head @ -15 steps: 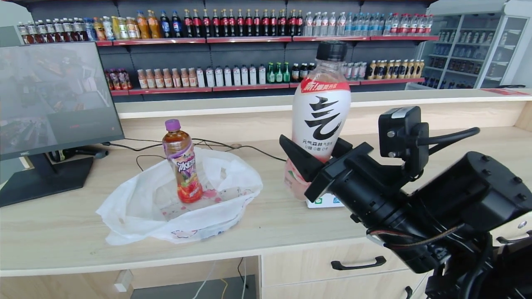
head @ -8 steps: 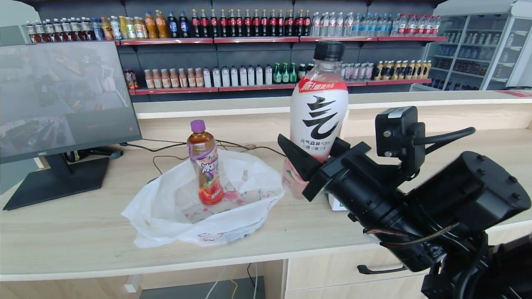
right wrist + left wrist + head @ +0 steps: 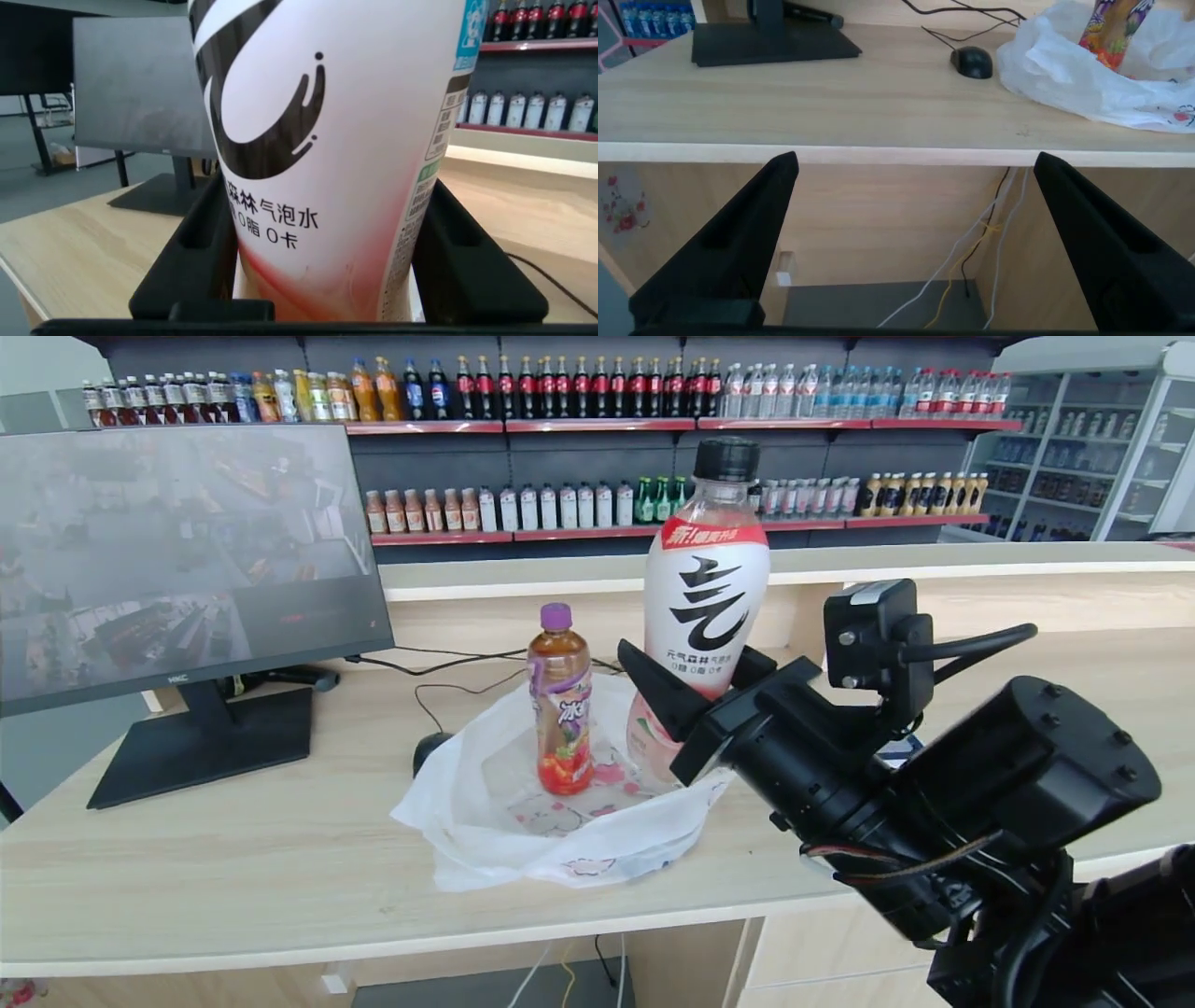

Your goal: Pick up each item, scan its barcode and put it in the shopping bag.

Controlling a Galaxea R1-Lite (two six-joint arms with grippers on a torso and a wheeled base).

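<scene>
Since a second ago your head camera has swung, so the whole scene sits further right. Against the bag, the white bottle has come from well beside it to its right rim.

The table point(image 3: 233, 859) runs across in front of you, with drink shelves point(image 3: 560, 429) behind it. The monitor point(image 3: 168, 541) stands on the table's left part. The bag point(image 3: 523, 821) lies open and slumped near the table's front edge, to the right of the monitor's foot.

Your right pincer point(image 3: 695, 681) pinches the white bottle point(image 3: 707, 579) low on its body, one finger on each side. The bottle is upright, cap on top, with its base over the bag's right rim; you cannot tell whether it touches the plastic. The tea bottle point(image 3: 560, 709) stands upright inside the bag, just left of the white bottle and apart from it. The mouse point(image 3: 429, 747) lies on the table just beside the bag's left edge.

Your left pincer point(image 3: 915, 166) is spread wide and holds nothing, low in front of the table's front edge.
</scene>
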